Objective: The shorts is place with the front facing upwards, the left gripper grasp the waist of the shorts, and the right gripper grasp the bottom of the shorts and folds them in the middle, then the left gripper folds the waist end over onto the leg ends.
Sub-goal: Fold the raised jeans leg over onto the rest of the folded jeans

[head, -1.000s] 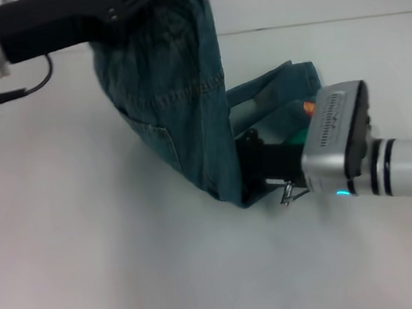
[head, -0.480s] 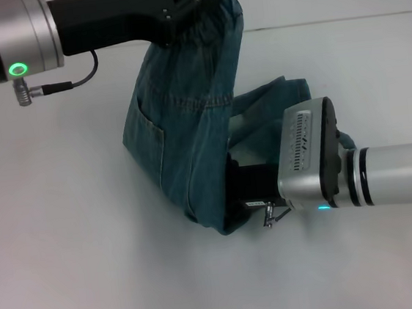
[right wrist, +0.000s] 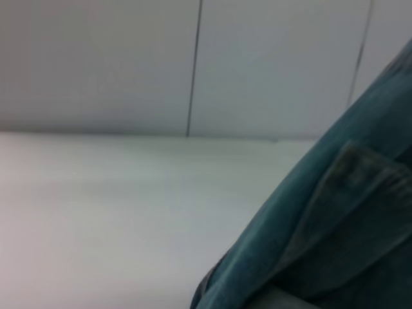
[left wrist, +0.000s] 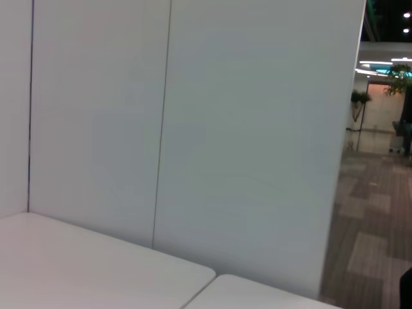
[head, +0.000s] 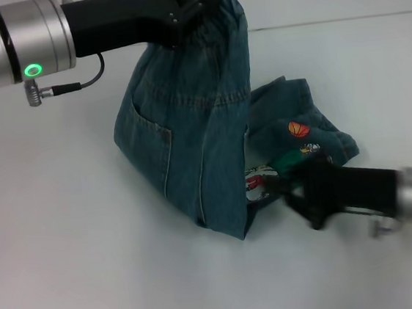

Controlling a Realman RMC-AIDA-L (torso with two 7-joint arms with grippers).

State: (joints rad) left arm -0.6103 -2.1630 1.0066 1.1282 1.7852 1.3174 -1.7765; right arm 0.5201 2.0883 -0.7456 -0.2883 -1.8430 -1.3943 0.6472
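The blue-green denim shorts (head: 190, 141) hang from my left gripper (head: 201, 6), which is shut on the gathered waist (head: 222, 11) high at the back. The cloth drapes down to the table, where the lower edge (head: 224, 225) rests. A patch pocket (head: 149, 142) faces left. A second bunched part with a basketball patch (head: 299, 128) lies on the table to the right. My right gripper (head: 287, 189) is blurred, low on the right, right beside a cartoon patch (head: 257, 182). Whether it holds the cloth is unclear. Denim (right wrist: 322, 238) fills the corner of the right wrist view.
A white table (head: 78, 271) surrounds the shorts, with bare surface to the left and front. A white panelled wall (left wrist: 193, 116) stands behind the table's far edge. The left wrist view shows only the wall, the table top and a room beyond.
The right arm has drawn back to the right, its silver wrist housing now near the frame edge, uncovering the patches. The left gripper holds the waist in about the same place.
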